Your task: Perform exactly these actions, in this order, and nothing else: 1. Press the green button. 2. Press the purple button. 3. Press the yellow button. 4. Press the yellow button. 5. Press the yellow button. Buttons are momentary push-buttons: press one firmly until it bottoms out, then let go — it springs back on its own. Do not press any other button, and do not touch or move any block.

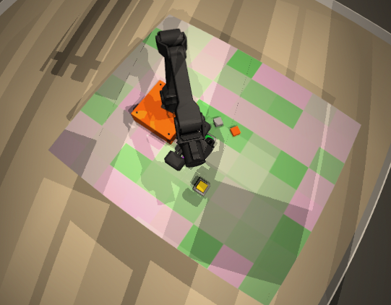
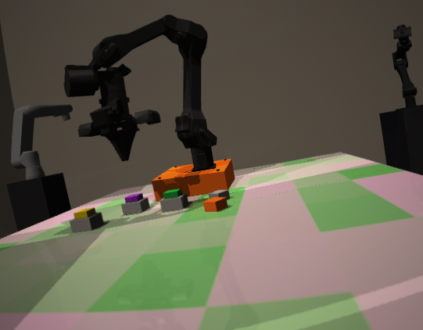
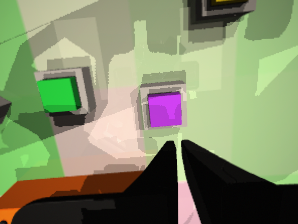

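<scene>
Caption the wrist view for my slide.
Shut pincer poised above the purple button, green button to its left.

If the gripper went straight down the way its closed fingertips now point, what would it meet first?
Most likely the purple button: the shut, empty gripper hangs well above it, tips pointing down, nothing between them. Exact alignment is hard to judge.
</scene>
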Controlling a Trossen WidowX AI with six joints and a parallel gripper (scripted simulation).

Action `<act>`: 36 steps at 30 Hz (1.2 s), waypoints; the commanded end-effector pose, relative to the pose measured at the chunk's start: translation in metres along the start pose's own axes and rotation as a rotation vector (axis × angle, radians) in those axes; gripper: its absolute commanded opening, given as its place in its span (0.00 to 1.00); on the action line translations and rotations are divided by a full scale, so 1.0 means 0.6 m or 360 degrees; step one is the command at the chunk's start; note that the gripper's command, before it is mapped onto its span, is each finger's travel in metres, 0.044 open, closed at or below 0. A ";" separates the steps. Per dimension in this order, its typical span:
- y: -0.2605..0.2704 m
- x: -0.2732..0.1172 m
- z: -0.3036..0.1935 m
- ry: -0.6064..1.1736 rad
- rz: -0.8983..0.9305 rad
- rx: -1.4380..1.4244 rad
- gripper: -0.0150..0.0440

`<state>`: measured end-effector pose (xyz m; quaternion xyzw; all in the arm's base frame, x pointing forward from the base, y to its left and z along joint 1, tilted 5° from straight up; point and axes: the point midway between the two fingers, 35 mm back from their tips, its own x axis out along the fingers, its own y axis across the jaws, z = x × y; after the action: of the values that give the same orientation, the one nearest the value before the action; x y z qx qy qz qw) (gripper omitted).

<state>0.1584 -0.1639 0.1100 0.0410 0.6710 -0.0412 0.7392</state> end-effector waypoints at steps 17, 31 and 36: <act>0.001 0.117 -0.006 0.0011 0.0022 -0.0011 0.29; 0.002 0.153 -0.007 0.0012 0.0023 -0.0011 0.29; 0.002 0.153 -0.007 0.0012 0.0023 -0.0011 0.29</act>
<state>0.1653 -0.1657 0.0219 0.0383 0.6715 -0.0361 0.7392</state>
